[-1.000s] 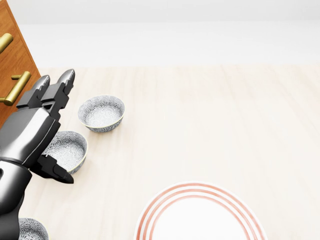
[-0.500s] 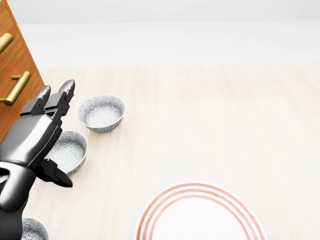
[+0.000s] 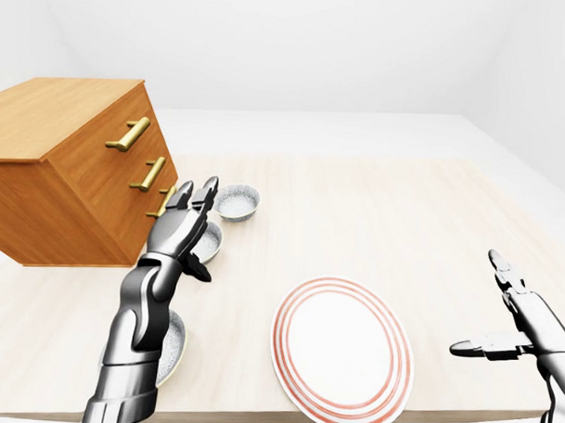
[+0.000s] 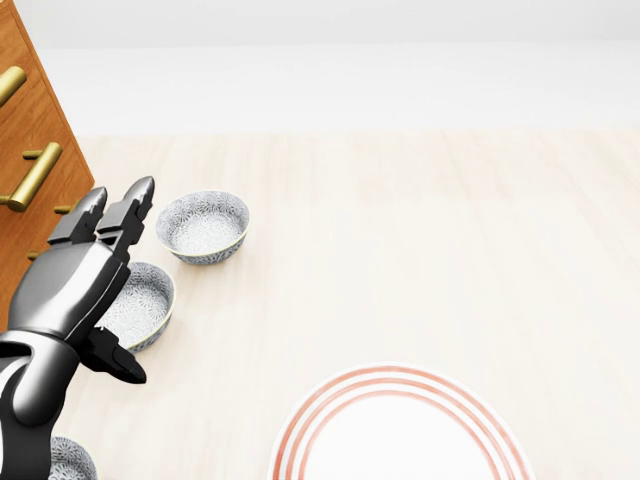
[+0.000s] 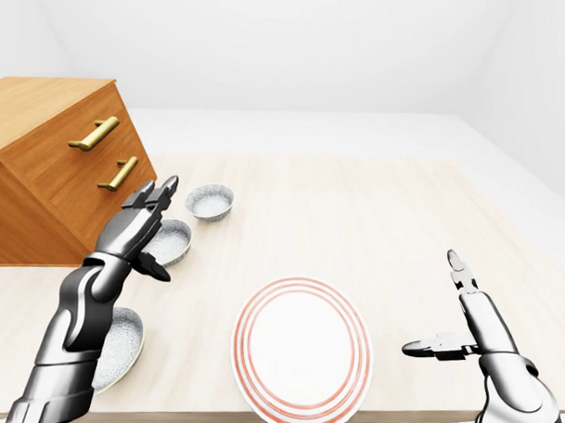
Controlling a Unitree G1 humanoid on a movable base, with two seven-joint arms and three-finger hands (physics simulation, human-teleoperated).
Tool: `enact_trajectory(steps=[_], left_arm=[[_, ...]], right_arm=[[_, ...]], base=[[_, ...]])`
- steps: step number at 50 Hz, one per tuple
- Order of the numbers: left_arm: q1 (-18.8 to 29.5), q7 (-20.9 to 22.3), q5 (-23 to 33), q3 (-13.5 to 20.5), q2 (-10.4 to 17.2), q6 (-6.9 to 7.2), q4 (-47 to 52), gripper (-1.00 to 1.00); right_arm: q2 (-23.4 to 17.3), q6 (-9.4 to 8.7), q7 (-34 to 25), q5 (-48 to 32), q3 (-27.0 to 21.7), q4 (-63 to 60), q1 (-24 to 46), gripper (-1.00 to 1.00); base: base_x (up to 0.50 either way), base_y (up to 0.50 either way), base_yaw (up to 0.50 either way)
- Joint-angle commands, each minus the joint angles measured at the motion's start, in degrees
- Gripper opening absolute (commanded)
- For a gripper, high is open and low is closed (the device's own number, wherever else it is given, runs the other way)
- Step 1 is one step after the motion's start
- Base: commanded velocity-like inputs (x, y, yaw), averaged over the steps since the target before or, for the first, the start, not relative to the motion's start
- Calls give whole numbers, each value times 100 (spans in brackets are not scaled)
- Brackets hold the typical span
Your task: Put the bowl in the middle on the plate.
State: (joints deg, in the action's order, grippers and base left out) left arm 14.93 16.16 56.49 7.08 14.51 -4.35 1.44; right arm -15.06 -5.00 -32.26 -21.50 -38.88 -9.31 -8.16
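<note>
One middle bowl, mouth up, beside splayed left robot hand

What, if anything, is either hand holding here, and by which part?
Nothing is held. The left hand hovers open above the middle bowl, fingers extended; the right hand is open, right of the plate.

Head view steep, close; eye views wider; all share plate.
</note>
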Motion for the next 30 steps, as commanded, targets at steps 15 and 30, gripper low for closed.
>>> enact_trajectory(steps=[15, 30], left_arm=[[331, -288, 268, -90, 139, -65, -725, 100], [493, -360, 462, -118, 239, -65, -1004, 100]], right_arm=[[0, 0, -64, -8, -13, -72, -6, 100], [12, 0, -71, -15, -20, -87, -10, 100]], base=[[0, 0, 0], [0, 0, 0]])
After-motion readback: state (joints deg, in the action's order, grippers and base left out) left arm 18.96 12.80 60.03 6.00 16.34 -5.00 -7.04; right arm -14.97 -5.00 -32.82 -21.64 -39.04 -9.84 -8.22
